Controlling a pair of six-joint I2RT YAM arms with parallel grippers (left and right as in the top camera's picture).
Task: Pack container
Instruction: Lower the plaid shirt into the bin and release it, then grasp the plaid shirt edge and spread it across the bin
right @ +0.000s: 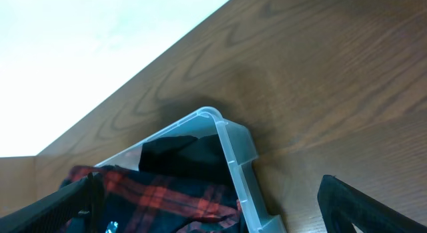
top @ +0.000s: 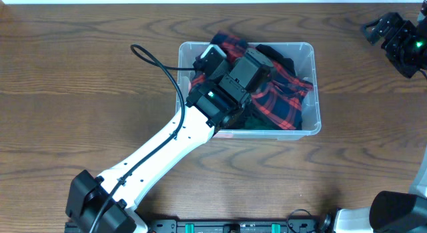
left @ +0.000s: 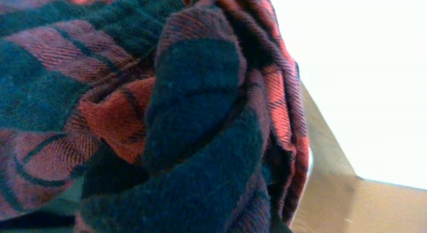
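While the left gripper (top: 257,65) is up above the container with the plaid cloth (top: 285,93), its jaws are closed narrow. Can't tell if fabric is pinched; the left wrist view is mostly cloth. Container sits just right of table (top: 80,93) centre. Left arm and black cable (top: 157,63) cross its near-left side. Right gripper (right: 208,207) is at the far right corner, jaws wide, gripping nothing, well apart from the bin. Bare wood on all other sides. Count: one container, at least two cloths, one cable, two arms.
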